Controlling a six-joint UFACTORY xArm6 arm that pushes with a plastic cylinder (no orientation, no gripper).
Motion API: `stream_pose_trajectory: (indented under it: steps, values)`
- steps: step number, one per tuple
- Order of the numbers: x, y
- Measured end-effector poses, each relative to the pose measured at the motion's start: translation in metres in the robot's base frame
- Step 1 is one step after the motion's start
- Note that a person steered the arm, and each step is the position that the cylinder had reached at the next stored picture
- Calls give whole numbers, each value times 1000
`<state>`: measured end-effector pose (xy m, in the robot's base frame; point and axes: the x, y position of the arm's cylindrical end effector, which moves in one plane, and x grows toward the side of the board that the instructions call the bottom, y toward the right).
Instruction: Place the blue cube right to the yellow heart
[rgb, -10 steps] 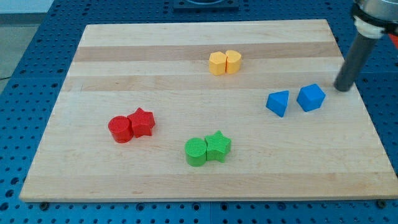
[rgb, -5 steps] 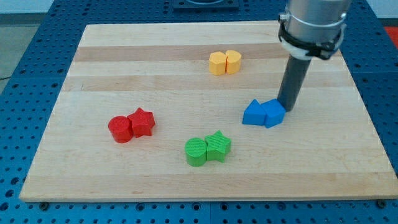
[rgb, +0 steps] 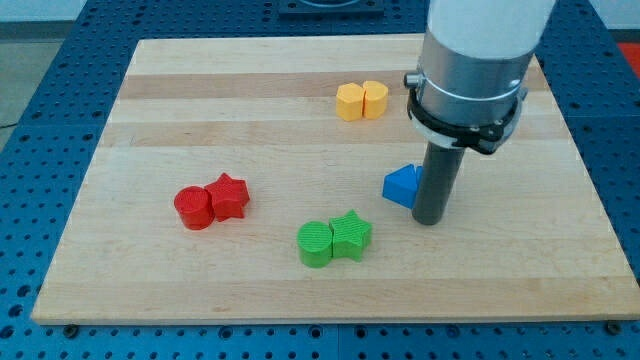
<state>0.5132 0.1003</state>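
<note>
The yellow heart (rgb: 376, 99) lies near the view's top centre, touching a yellow hexagon-like block (rgb: 349, 102) on its left. One blue block (rgb: 402, 186) shows right of centre, a wedge-like shape partly covered by my rod. The blue cube is hidden behind the rod. My tip (rgb: 430, 219) rests on the board just to the right of and below the visible blue block, about touching it. The blue block lies well below the yellow heart and slightly to its right.
A red cylinder (rgb: 194, 208) and a red star (rgb: 229, 196) touch at the view's left. A green cylinder (rgb: 315, 244) and a green star (rgb: 351, 235) touch at the bottom centre, left of my tip. The wooden board (rgb: 150, 120) sits on a blue perforated table.
My rod swept in from the board's right edge toward the left and bottom, pushing the two blue blocks together and leftward. The cube is now hidden behind the rod.
</note>
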Motion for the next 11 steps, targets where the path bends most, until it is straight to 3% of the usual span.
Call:
stream_pose_trajectory:
  steps: [3,6,8,11]
  values:
    - [-61,12]
    - [-73,61]
    - [-120,24]
    - [-133,23]
